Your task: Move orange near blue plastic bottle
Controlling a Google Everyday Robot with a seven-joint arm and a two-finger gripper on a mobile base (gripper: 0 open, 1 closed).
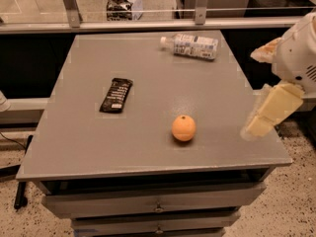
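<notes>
- Orange point(183, 128) sat alone on the grey table point(84, 132), toward the front and right of centre, stem dimple up, nothing touching it.
- Blue plastic bottle point(191, 45) lay on its side near the far edge, white cap pointing left, well apart from the orange.
- Black snack-bar wrapper point(116, 95) lay flat to the left, well clear of the straight line from fruit to bottle.
- Gripper point(256, 124) hung off the table's right edge, level with the orange and apart from it, holding nothing; it was spread wide open.
- Risk, as judged: a round, smooth fruit would likely roll if nudged off-centre on approach, and the front edge was near.
- Risk: a pinch set too high on the orange could squirt it out sideways.
- Risk: the bottle on its side could roll toward the far edge if bumped during placement.
- Risk: released on the flat top, the orange might drift away from the bottle.
</notes>
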